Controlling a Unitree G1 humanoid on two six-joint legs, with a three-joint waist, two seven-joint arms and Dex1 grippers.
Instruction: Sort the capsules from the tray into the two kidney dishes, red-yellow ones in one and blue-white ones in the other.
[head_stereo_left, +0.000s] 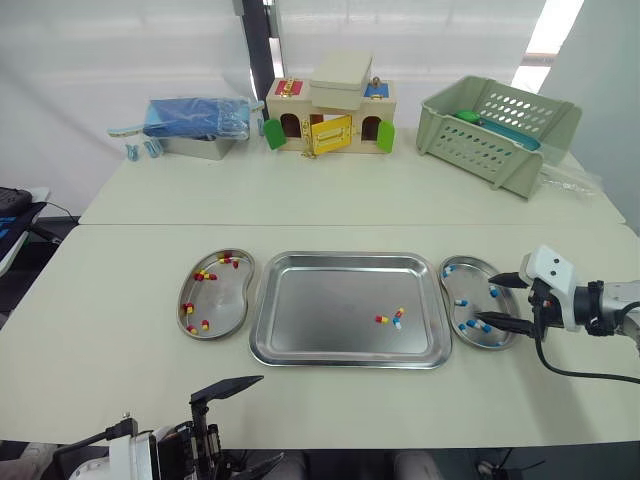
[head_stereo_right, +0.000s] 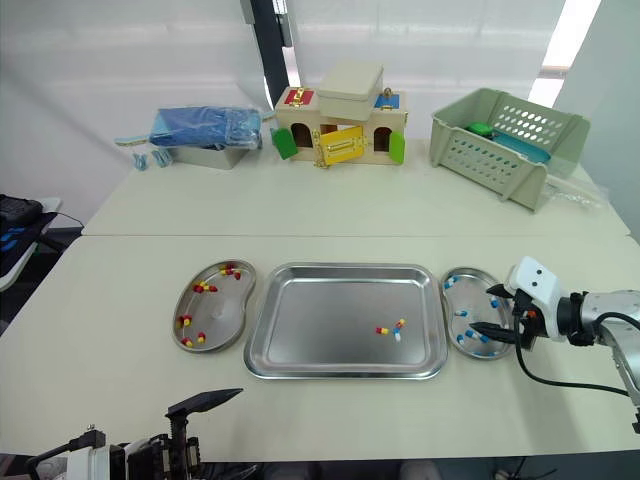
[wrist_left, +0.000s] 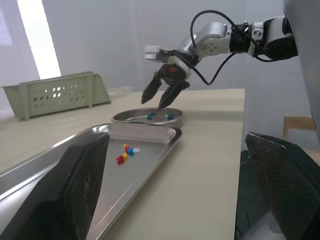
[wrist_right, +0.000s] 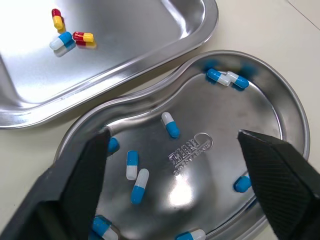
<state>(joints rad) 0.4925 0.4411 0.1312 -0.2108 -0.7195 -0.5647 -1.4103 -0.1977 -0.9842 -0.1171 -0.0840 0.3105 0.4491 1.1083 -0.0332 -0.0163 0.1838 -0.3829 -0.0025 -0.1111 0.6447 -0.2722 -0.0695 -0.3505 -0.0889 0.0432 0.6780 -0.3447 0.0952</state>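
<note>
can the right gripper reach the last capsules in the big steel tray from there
Probably yes. The right gripper hangs open over the steel kidney dish beside the rectangular steel tray; nothing stands between it and the three capsules near that end.

Pose of the two arms. The right arm (head_stereo_left: 612, 303) reaches in from the right side; the right claw (head_stereo_left: 492, 302) points inward and slightly down, black fingers spread apart. The left claw (head_stereo_left: 268, 418) sits low, close to the body, fingers likewise parted wide, empty.
</note>
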